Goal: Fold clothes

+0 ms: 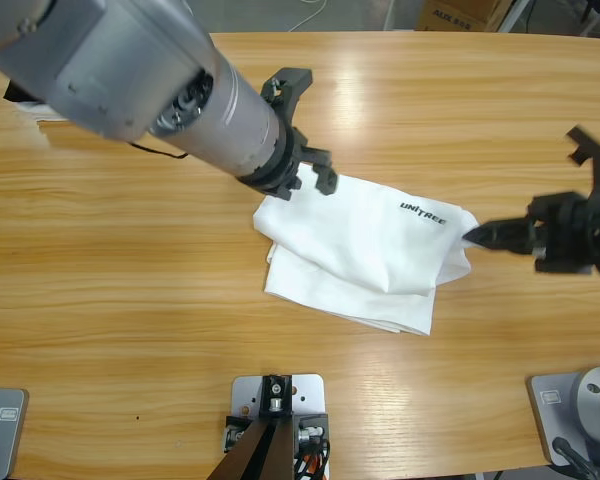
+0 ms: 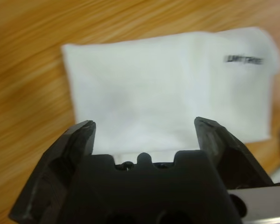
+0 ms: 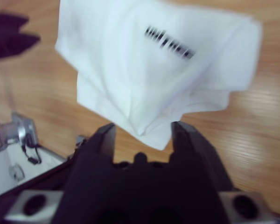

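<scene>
Folded white cotton T-shirt (image 1: pixel 365 250) with small black letters lies mid-frame on the wooden table (image 1: pixel 130 300), right gripper (image 1: pixel 477 236) pinching its right corner, left gripper (image 1: pixel 302 135) partly open at its upper left.

- black "unitree" lettering, small and in capitals, is printed on the folded white t-shirt (image 1: pixel 360 250) lying on the wooden table (image 1: pixel 130 300); in the high view it sits near the shirt's upper right corner and reads clearly.
- the same lettering shows on the t-shirt (image 2: pixel 177 88) in the left wrist view, near the far right edge, too blurred to read letter by letter.
- in the right wrist view the dark print on the t-shirt (image 3: pixel 144 70) is smeared and cannot be read.
- a cardboard box (image 1: pixel 460 14) at the top edge of the high view carries dark lettering, cut off and only partly legible.
</scene>
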Controlling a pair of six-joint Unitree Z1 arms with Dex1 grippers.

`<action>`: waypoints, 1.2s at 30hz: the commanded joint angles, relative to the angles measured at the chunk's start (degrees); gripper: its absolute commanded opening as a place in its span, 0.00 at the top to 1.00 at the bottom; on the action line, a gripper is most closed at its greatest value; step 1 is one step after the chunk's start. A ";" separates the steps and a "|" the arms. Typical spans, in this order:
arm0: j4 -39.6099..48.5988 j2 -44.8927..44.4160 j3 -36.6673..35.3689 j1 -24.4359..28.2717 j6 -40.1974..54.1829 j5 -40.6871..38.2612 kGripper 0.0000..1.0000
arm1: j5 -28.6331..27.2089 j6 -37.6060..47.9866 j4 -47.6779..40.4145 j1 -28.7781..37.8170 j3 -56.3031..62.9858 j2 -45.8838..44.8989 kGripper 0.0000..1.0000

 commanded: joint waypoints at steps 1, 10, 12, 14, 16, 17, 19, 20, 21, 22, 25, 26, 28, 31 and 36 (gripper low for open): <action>-4.31 4.32 -0.72 4.83 6.39 -12.68 1.00 | 3.32 -0.60 -17.26 1.52 15.50 -3.36 1.00; -4.31 6.11 -1.16 5.39 6.85 -12.52 1.00 | 4.10 -0.71 -31.57 2.91 20.85 -2.57 1.00; -4.63 6.36 -1.16 5.39 6.46 -12.55 1.00 | 4.71 -1.07 -33.47 3.00 20.97 -0.19 1.00; -5.58 7.29 -1.21 5.39 5.92 -12.68 1.00 | 5.38 -1.25 -37.51 3.45 22.46 3.09 1.00; -6.63 8.48 -1.28 5.39 4.84 -12.78 1.00 | 5.66 -1.25 -41.45 4.23 23.59 6.05 1.00; -7.06 9.24 -1.34 5.39 4.30 -12.78 1.00 | 5.64 -1.25 -42.59 4.33 23.80 7.56 1.00; -7.86 10.79 -1.67 5.39 3.54 -12.78 1.00 | 5.34 -1.25 -44.31 4.33 24.47 10.12 1.00; -7.94 11.15 -2.02 5.35 3.37 -12.78 1.00 | 5.31 -1.20 -44.31 4.33 24.61 11.07 1.00; -7.92 11.35 -2.27 5.30 3.21 -12.83 1.00 | 5.29 -0.72 -44.14 4.33 24.85 11.48 1.00; -7.90 11.44 -2.37 5.30 2.96 -12.80 1.00 | 5.03 0.47 -42.94 4.33 25.05 11.16 1.00; -7.85 11.59 -2.50 5.30 2.74 -12.69 1.00 | 3.80 1.61 -38.60 4.51 24.87 10.28 1.00; -7.85 11.75 -2.46 5.30 2.74 -12.69 1.00 | 3.39 1.98 -38.60 4.51 24.78 11.20 1.00; -7.86 11.93 -2.39 5.30 2.65 -12.69 1.00 | 2.76 2.95 -38.60 4.51 24.50 14.59 1.00; -7.85 12.02 -2.22 5.30 2.47 -12.75 1.00 | 2.76 5.31 -38.56 5.63 24.45 18.60 1.00; -7.94 12.70 -2.73 5.56 2.05 -12.69 1.00 | 1.69 5.80 -38.95 5.83 24.12 25.31 1.00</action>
